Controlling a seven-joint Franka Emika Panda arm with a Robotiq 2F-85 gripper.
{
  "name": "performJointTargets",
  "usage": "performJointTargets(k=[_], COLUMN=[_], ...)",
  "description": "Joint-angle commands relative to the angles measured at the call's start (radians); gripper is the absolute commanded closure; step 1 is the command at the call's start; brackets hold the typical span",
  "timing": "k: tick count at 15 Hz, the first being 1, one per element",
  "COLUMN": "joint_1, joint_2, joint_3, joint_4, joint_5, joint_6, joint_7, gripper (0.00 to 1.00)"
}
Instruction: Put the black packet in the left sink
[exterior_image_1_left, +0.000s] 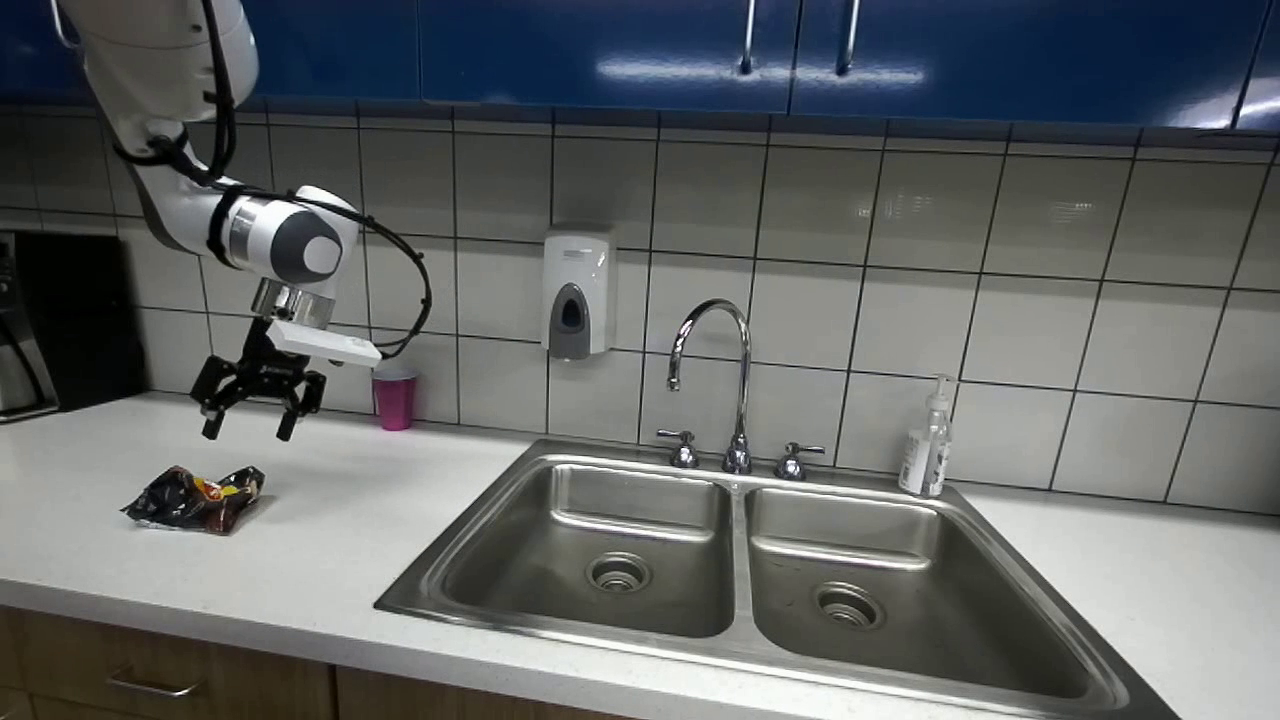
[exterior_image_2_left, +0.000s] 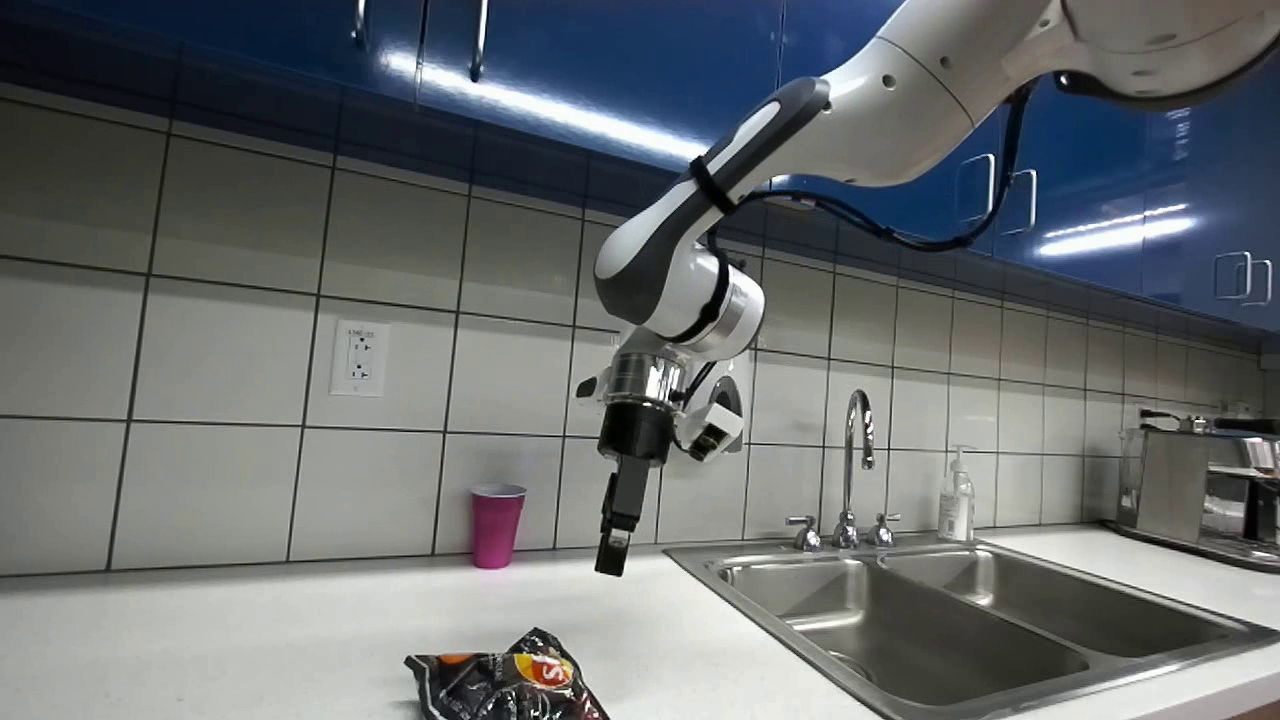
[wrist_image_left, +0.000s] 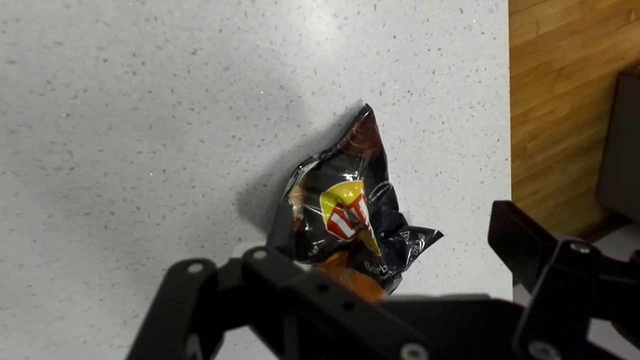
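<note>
The black packet (exterior_image_1_left: 200, 502) lies crumpled on the white counter, left of the sink. It also shows in an exterior view (exterior_image_2_left: 505, 685), cut off at the lower edge. In the wrist view the packet (wrist_image_left: 345, 215) shows yellow, red and orange marks, its lower part partly hidden by the gripper. My gripper (exterior_image_1_left: 250, 427) is open and empty, pointing down above the counter, apart from the packet; it also shows in an exterior view (exterior_image_2_left: 612, 560) and the wrist view (wrist_image_left: 392, 225). The left sink (exterior_image_1_left: 520, 580) is a steel basin with a round drain; it also shows here (exterior_image_2_left: 930, 640).
A pink cup (exterior_image_1_left: 395, 400) stands by the tiled wall behind the gripper. A tall faucet (exterior_image_1_left: 742, 390) rises behind the sink. The right-hand basin (exterior_image_1_left: 930, 600), a soap bottle (exterior_image_1_left: 926, 450) and a dark appliance (exterior_image_1_left: 70, 320) are also there. Blue cabinets (exterior_image_1_left: 620, 50) hang above.
</note>
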Motion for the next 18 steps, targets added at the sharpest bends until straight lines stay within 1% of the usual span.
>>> performJointTargets(k=[1,8,14,18], joint_1=[0.011,0.074,0.104,0.114], joint_2=[0.067,0.14,0.178,0.203], joint_3=[0.023,0.031,0.063,0.068], joint_4=[0.072,0.102,0.111,0.106], joint_5=[-0.054,-0.186,-0.195,-0.202], joint_6=[-0.028,0.041,0.096,0.142], joint_7=[-0.041,-0.015,-0.004,-0.003], gripper=[0.0,0.0,0.0,0.0])
